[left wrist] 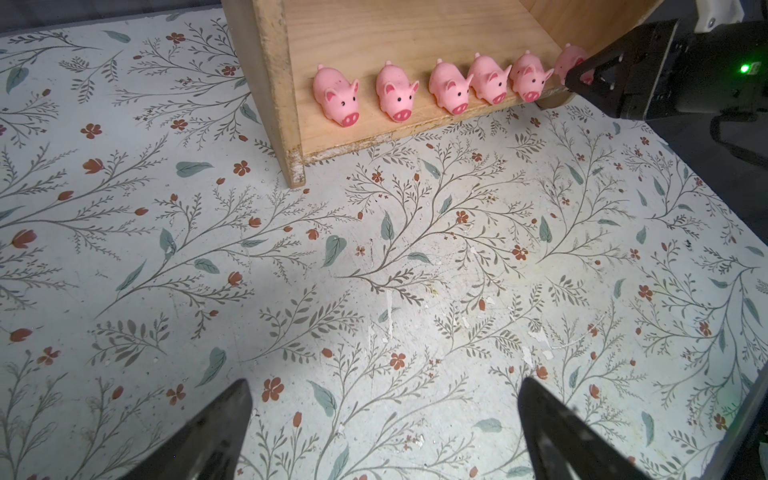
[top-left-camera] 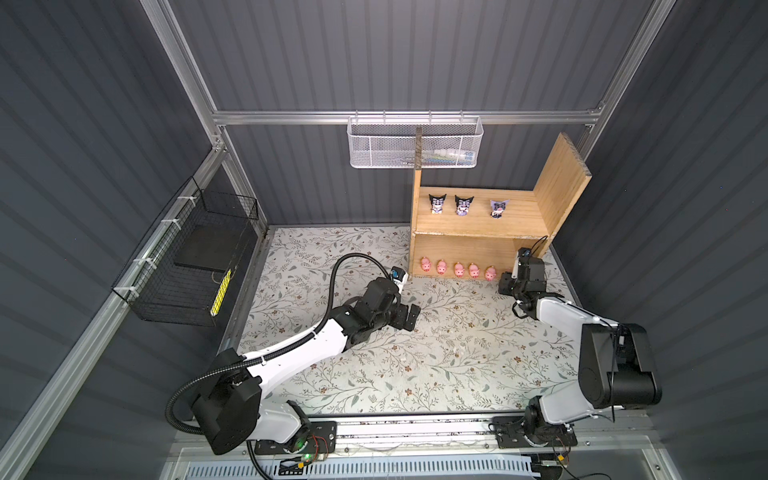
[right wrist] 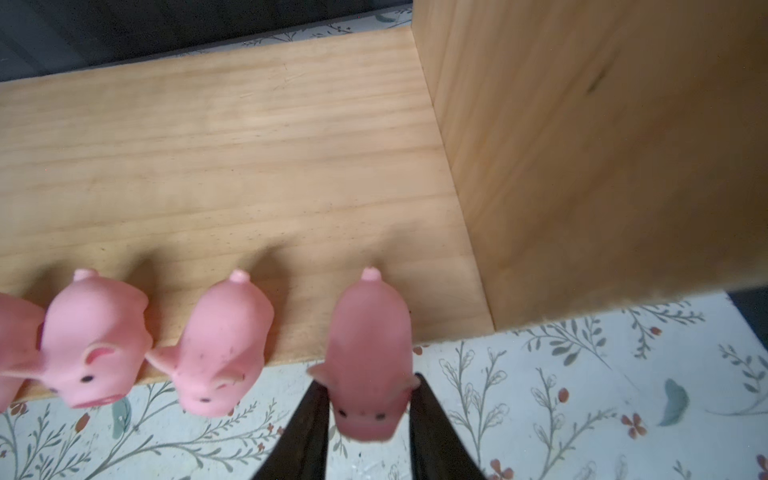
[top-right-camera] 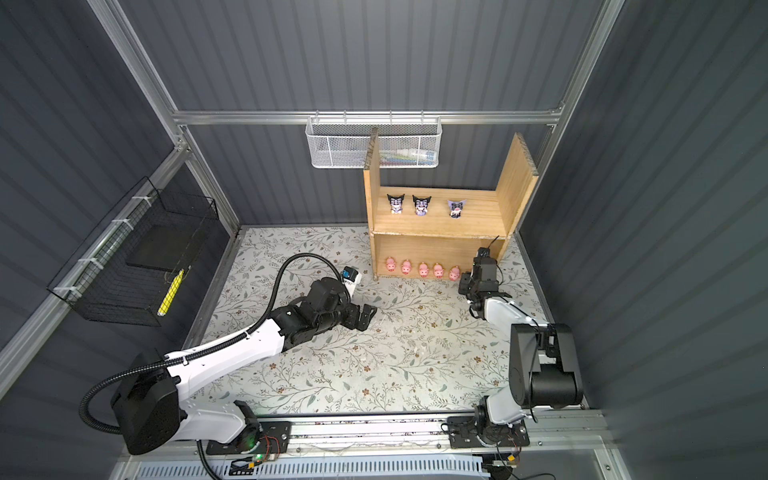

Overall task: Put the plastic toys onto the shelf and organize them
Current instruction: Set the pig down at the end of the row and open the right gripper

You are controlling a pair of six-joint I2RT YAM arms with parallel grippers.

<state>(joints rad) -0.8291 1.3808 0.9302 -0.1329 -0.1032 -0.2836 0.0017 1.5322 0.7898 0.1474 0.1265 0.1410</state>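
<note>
The shelf (top-left-camera: 561, 187) stands at the table's back right. Three horned-hood figurines (top-left-camera: 462, 205) stand upright in a row on its upper level. Several pink pigs (top-left-camera: 458, 269) line the front edge of the lower level, snouts outward. My right gripper (right wrist: 369, 380) is shut on the head of one more pink pig (right wrist: 365, 332), whose body rests at the right end of that row while its snout overhangs the edge. In both top views this gripper (top-left-camera: 505, 278) hides the held pig. My left gripper (left wrist: 384, 386) hangs open and empty over bare table (top-left-camera: 409, 316), left of the shelf.
A white mesh basket (top-left-camera: 415, 143) hangs on the back rail behind the shelf's left board. A black wire basket (top-left-camera: 187, 266) is fixed to the left wall. The shelf's right side board (right wrist: 602, 166) stands close beside the held pig. The floral table (top-left-camera: 415, 365) spreads in front.
</note>
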